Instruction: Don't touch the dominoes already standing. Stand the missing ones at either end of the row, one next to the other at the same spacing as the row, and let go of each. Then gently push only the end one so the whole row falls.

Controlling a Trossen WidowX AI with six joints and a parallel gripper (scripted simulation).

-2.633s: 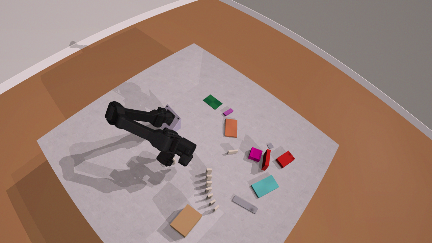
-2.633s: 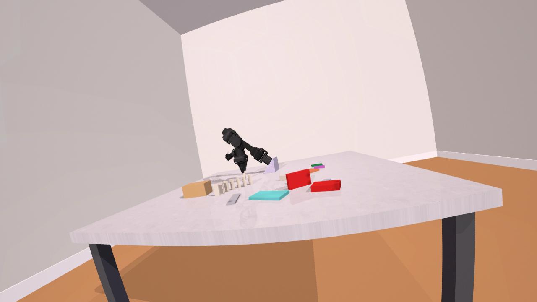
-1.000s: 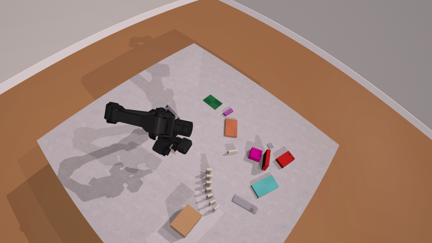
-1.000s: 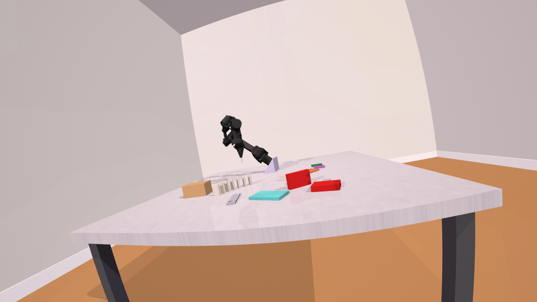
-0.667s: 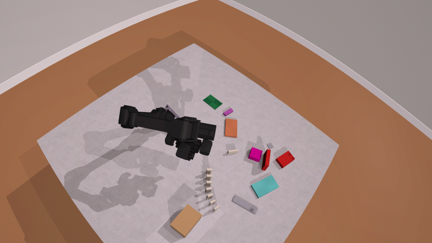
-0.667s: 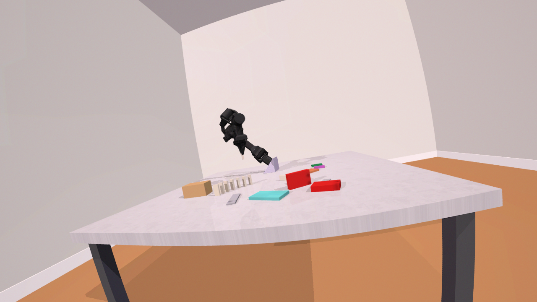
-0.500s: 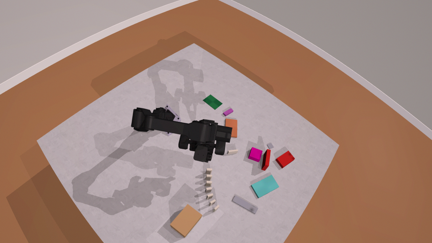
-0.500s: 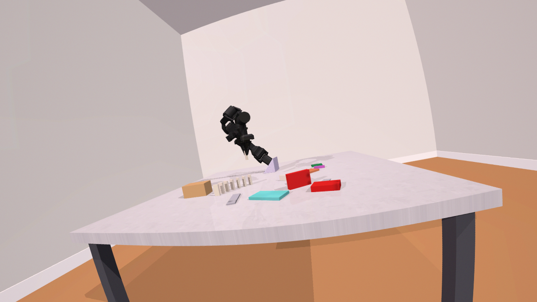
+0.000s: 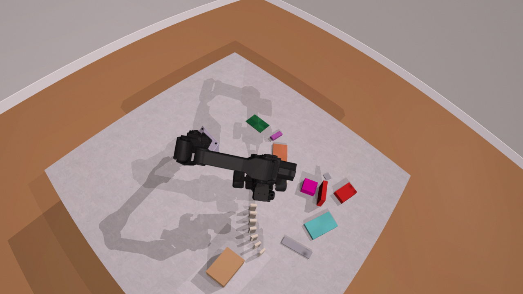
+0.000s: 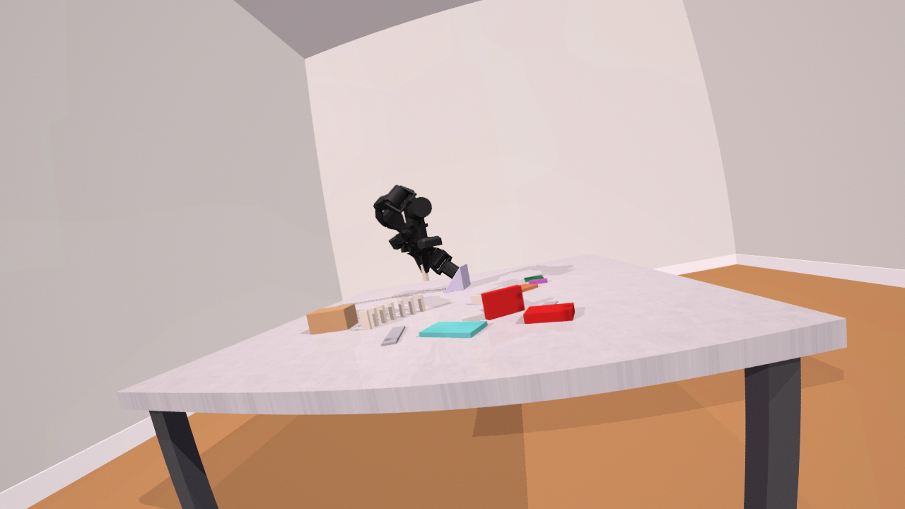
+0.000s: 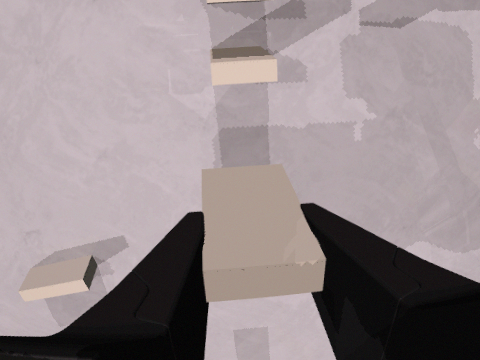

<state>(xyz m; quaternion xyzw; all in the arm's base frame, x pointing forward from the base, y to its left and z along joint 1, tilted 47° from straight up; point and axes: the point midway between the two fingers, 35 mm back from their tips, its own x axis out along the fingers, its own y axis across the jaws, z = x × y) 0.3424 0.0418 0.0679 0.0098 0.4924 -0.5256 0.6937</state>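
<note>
Pale, grey-mottled surface (image 9: 351, 153) (image 10: 569, 354) (image 11: 125, 125), set over an orange-brown floor (image 9: 439, 204) (image 10: 607, 455), with a creamy plain wall (image 10: 518, 139) behind it in the exterior view. Near the middle of the top view is the black parallel-jaw tool (image 9: 261, 192) (image 10: 422, 268) (image 11: 251, 223), its fingertips hidden there by its own body. The wrist view shows it pinching a cream, rectangular domino (image 10: 425, 274) (image 11: 250, 220) by the sides, one black finger against each. The exterior view has this domino upright beneath the tool and raised off the surface.

Just below the tool in the top view begins a row of seven upright cream dominoes (image 9: 252, 229) (image 10: 392, 310) (image 11: 244, 71), which bends toward the lower right at its far end. The held domino is near the row's upper end, apart from it. Another cream domino (image 10: 476, 299) (image 11: 55, 277) lies loose at the lower left of the wrist view; from the top it is almost wholly covered by the arm.

Farther out, a tan block (image 9: 225, 266) (image 10: 331, 319) sits near the row's lower end. Right of the row lie a flat grey bar (image 9: 296, 247) (image 10: 393, 335) and a turquoise slab (image 9: 320, 225) (image 10: 452, 329). Above them in the top view, a thin red block (image 9: 322, 193) (image 10: 503, 302) stands on edge between a magenta block (image 9: 309, 186) and a lower red block (image 9: 345, 192) (image 10: 549, 313).
</note>
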